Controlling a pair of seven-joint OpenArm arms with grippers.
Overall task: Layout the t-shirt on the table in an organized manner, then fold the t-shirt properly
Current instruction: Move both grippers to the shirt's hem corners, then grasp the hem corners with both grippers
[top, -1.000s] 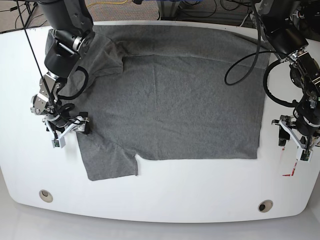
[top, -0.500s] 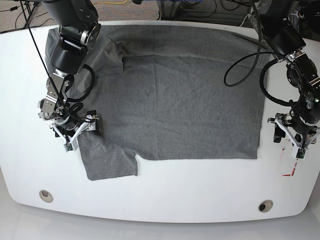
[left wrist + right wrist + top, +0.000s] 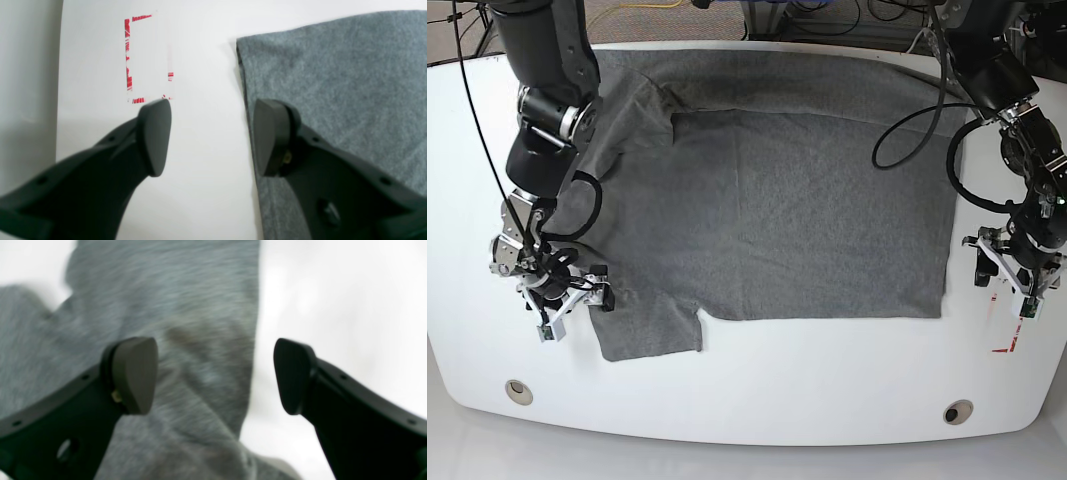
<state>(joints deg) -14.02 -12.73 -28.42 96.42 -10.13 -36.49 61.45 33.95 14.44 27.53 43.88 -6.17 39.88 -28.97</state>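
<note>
**Both pincers apart at opposite edges of the flat t-shirt**

The grey t-shirt (image 3: pixel 767 200) lies spread on the white worktop (image 3: pixel 827 380), sleeves toward the base view's left. The right pincer (image 3: pixel 572 308) stands apart over the near sleeve's outer edge, one finger above cloth, one above bare worktop; the wrist view is blurred, so contact is unclear. The left pincer (image 3: pixel 1007 285), also apart and empty, straddles the hem beside a red tape mark (image 3: pixel 133 60).
</note>
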